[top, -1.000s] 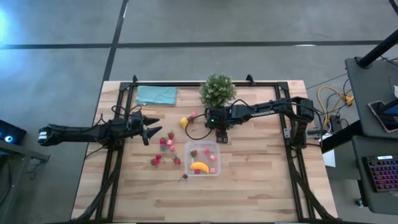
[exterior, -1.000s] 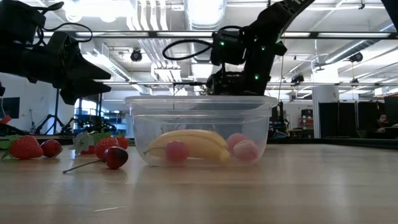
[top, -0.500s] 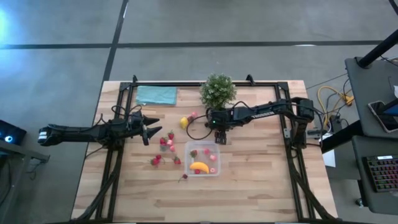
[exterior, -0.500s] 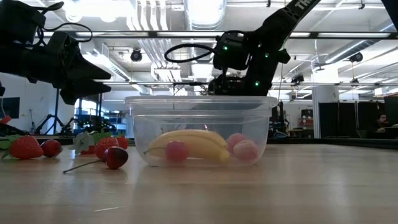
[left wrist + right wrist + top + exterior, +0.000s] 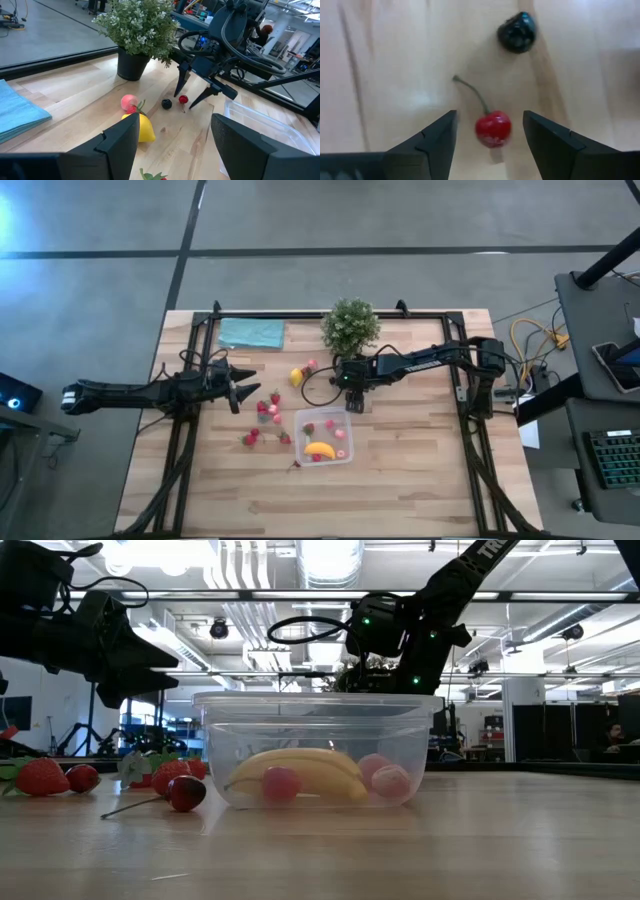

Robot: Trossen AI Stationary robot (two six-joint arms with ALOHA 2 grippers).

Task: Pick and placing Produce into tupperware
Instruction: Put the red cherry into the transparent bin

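Observation:
The clear tupperware (image 5: 324, 435) sits mid-table with a banana (image 5: 300, 771) and pink pieces (image 5: 389, 780) inside. My right gripper (image 5: 490, 145) is open just beyond its far rim, fingers pointing down on either side of a red cherry (image 5: 493, 129) lying on the wood. A dark berry (image 5: 517, 31) lies just past the cherry. My left gripper (image 5: 237, 393) is open and hovers left of the strawberries (image 5: 266, 409). A lemon (image 5: 142, 127) and a pink fruit (image 5: 129, 102) lie near the plant.
A potted plant (image 5: 350, 325) stands at the far edge behind my right gripper (image 5: 192, 95). A teal cloth (image 5: 251, 332) lies at the far left. Loose strawberries (image 5: 40, 777) and a stemmed cherry (image 5: 185, 792) lie left of the tupperware (image 5: 320, 750). Bare wood (image 5: 400, 480) lies toward the near edge.
My right gripper has lowered a little toward the table top, staying open over the cherry. My left arm has kept still.

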